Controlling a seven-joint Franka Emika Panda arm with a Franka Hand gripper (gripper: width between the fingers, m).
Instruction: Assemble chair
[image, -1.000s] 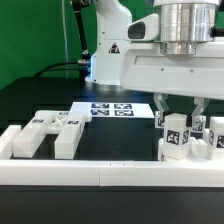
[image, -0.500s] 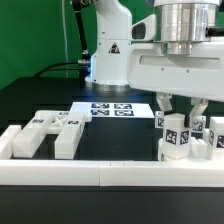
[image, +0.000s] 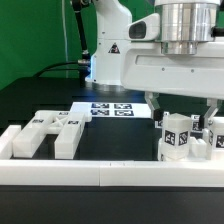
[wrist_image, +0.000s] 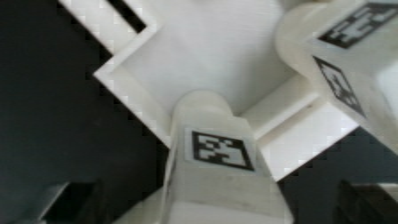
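White chair pieces (image: 166, 151) on the black tabletop (image: 50, 95) are being straddled by the spread claw (image: 182, 108); black-and-white square tags (image: 178, 138) are being displayed on them.

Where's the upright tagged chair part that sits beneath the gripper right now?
The upright chair part stands at the exterior view's right, beneath the open gripper. It is clustered with other white chair parts, just behind the front border rail.
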